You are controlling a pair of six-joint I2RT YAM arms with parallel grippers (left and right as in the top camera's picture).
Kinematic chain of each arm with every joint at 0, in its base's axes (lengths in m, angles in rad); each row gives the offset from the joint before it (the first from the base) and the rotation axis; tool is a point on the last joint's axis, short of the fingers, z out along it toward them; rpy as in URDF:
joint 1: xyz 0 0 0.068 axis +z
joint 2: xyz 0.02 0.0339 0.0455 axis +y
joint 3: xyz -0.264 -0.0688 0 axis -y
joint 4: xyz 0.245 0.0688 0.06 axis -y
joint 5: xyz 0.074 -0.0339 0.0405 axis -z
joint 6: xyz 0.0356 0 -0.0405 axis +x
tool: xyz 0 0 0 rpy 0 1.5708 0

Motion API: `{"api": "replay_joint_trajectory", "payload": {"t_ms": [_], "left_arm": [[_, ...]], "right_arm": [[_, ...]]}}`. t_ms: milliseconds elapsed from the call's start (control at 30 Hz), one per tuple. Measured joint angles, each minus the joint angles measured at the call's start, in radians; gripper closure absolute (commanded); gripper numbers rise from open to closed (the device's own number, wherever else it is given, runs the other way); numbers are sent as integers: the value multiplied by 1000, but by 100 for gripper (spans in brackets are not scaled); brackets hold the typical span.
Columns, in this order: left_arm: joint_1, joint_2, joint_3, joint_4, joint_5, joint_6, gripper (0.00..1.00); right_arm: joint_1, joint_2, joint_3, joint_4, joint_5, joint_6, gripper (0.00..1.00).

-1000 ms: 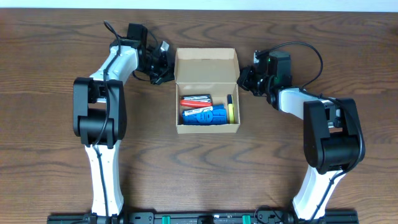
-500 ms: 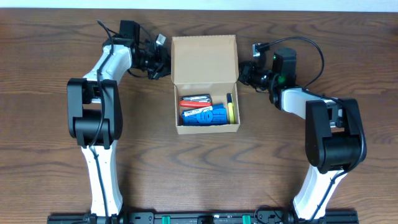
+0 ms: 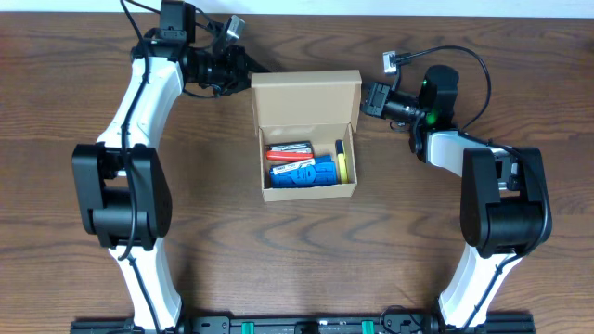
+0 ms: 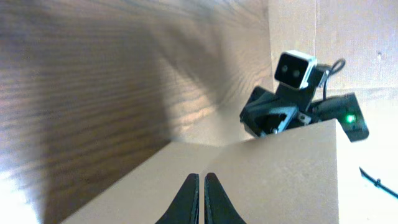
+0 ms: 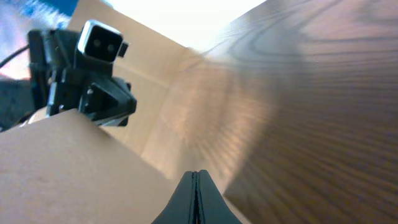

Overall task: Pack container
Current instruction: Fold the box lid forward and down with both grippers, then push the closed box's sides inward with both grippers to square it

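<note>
Overhead it's bright and even, sharp right across, the arms (image 3: 139, 100) throwing only soft shadows on the worktop (image 3: 306, 260). Over to the left wrist view: wood grain smeared with blur, a broad dark shadow slanting across, white glare in the bottom left corner, the left pincer (image 4: 202, 190) a black silhouette. Right wrist view: top blown out white, far left edge smeary, the container (image 5: 68, 168) hazy, the right pincer (image 5: 194, 190) near-black
</note>
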Motion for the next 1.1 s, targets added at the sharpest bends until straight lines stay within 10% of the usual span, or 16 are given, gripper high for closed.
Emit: {"api": "replay_joint_trajectory", "payload": {"t_ms": [533, 1100], "left_arm": [[-51, -151, 0, -491, -245, 292, 94], [-109, -392, 0, -671, -478, 344, 94]], "right_arm": [[0, -151, 1, -168, -181, 33, 99], [54, -633, 1, -1256, 183, -414, 99]]}}
